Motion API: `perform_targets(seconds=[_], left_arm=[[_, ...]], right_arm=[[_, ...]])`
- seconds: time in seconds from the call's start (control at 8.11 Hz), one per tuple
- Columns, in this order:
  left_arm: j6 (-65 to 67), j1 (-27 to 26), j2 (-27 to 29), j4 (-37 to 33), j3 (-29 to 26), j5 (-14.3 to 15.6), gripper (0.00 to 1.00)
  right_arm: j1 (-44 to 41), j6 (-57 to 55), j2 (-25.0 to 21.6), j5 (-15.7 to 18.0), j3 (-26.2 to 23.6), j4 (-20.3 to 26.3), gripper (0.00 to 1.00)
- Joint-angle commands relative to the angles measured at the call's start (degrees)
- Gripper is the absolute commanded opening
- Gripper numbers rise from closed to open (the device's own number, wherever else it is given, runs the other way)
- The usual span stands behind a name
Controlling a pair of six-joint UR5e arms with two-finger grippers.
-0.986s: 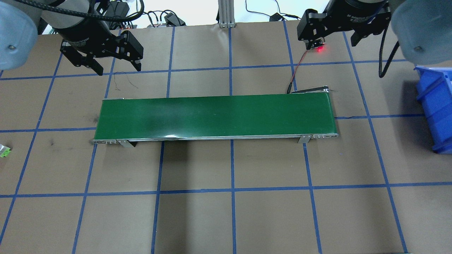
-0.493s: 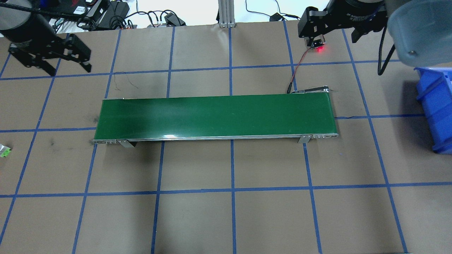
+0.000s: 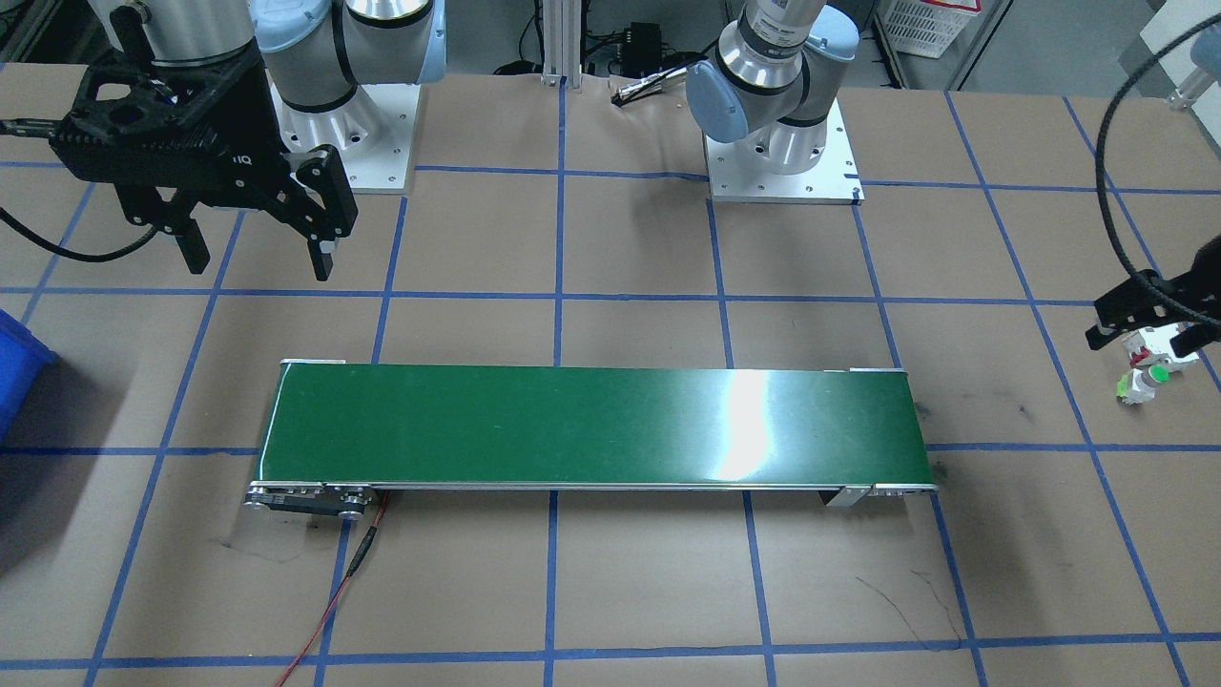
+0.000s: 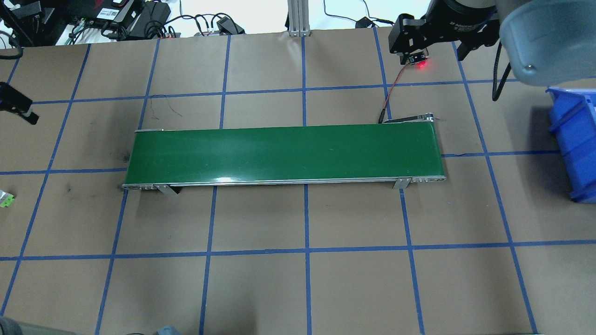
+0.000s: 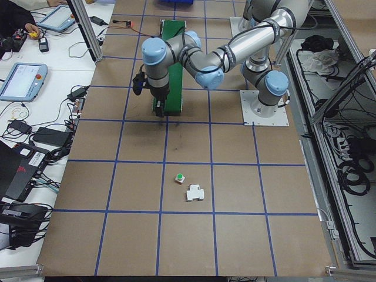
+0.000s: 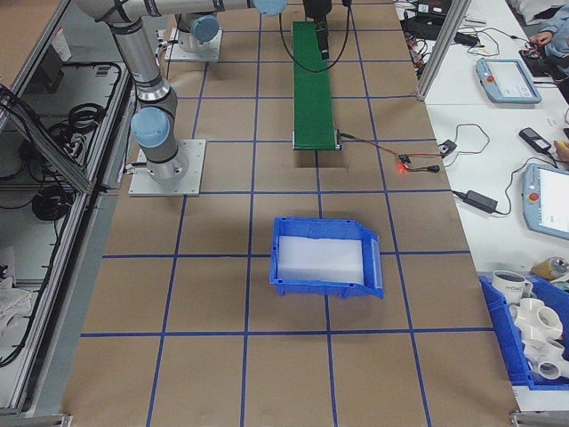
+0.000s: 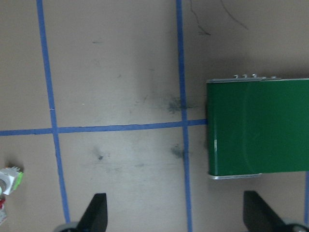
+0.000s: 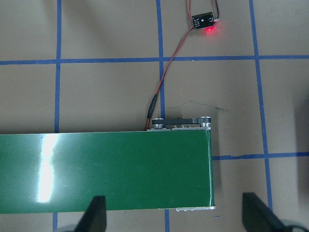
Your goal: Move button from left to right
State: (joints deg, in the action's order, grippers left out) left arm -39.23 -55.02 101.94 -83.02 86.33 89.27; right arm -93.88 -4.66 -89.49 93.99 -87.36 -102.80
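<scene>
The left hand (image 3: pixel 1149 320), spread and empty, is high above the table near the conveyor's end, off to one side of the button, likely to grasp it.

Table (image 4: pixel 260 288): brown paper cover, blue tape grid.
Conveyor (image 4: pixel 284 153): green belt, lengthwise at table centre.
Button (image 5: pixel 180 177): green cap, on table at robot's left end, well apart from conveyor.
Breaker (image 5: pixel 194 192): white, just beside button.
Blue bin (image 6: pixel 325 258): on table at robot's right end, past the conveyor end.
Sensor board (image 4: pixel 417 59): red light lit, red wire runs to conveyor corner.
Arm bases (image 3: pixel 784 157): bolted plates on table's robot side.
</scene>
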Motion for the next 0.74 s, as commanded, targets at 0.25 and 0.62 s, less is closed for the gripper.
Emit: perform_targets(seconds=[0.25, 0.62], left_arm=[[-25.2, 17.3, 12.7, 16.3, -0.1, 7.7, 1.0], [-26.3, 17.7, 18.0, 16.7, 0.5, 7.7, 1.0]], right_arm=[[0.0, 0.0, 0.3, 0.1, -0.3, 0.4, 1.0], [0.0, 0.0, 0.3, 0.1, -0.4, 0.4, 1.0]])
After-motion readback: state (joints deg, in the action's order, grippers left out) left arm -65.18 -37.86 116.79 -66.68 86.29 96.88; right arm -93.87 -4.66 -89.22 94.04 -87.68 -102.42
